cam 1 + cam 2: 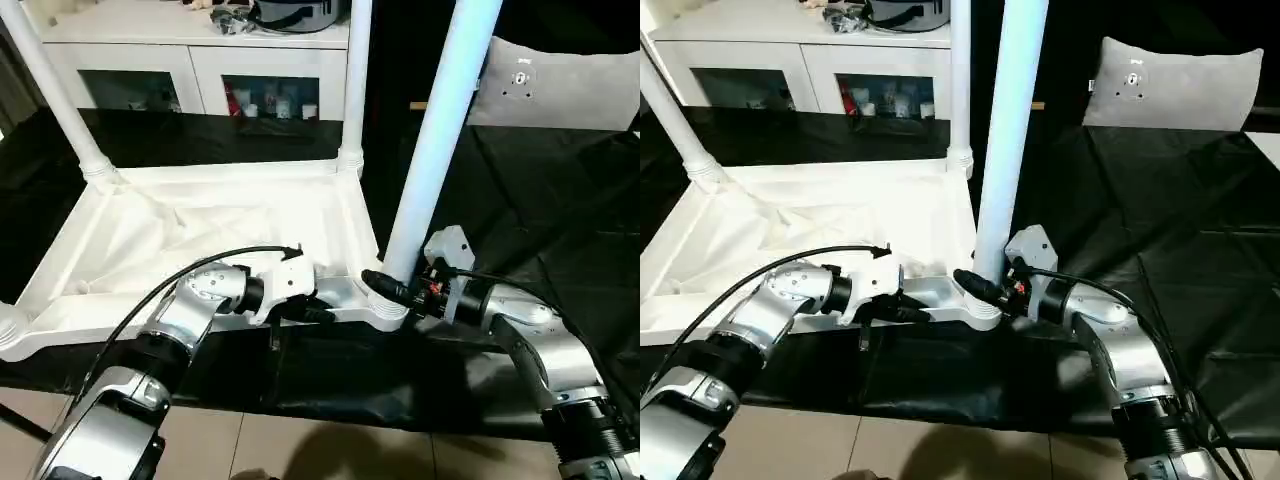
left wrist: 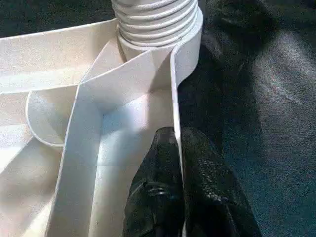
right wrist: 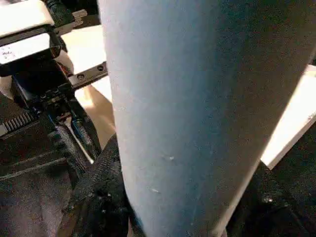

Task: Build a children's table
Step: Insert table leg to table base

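The children's table top (image 1: 200, 240) lies upside down on a black cloth, its ribbed underside facing up. Three white legs stand in its corner sockets: far left (image 1: 55, 90), far right (image 1: 356, 80) and near right (image 1: 435, 130). My left gripper (image 1: 318, 310) is shut on the near rim, one finger (image 2: 158, 187) inside the wall and the other outside, close to the ribbed near-right socket (image 2: 158, 24). My right gripper (image 1: 385, 288) is shut on the near-right leg (image 3: 197, 98) just above that socket. A black finger (image 3: 96, 192) presses against the tube.
A white cabinet (image 1: 200, 60) with glass doors stands behind the table top. A grey cushion (image 1: 560, 90) lies at the back right on the black cloth (image 1: 540, 200). Tiled floor (image 1: 300, 445) shows in front. The near-left corner socket (image 1: 8, 330) sits at the picture's edge.
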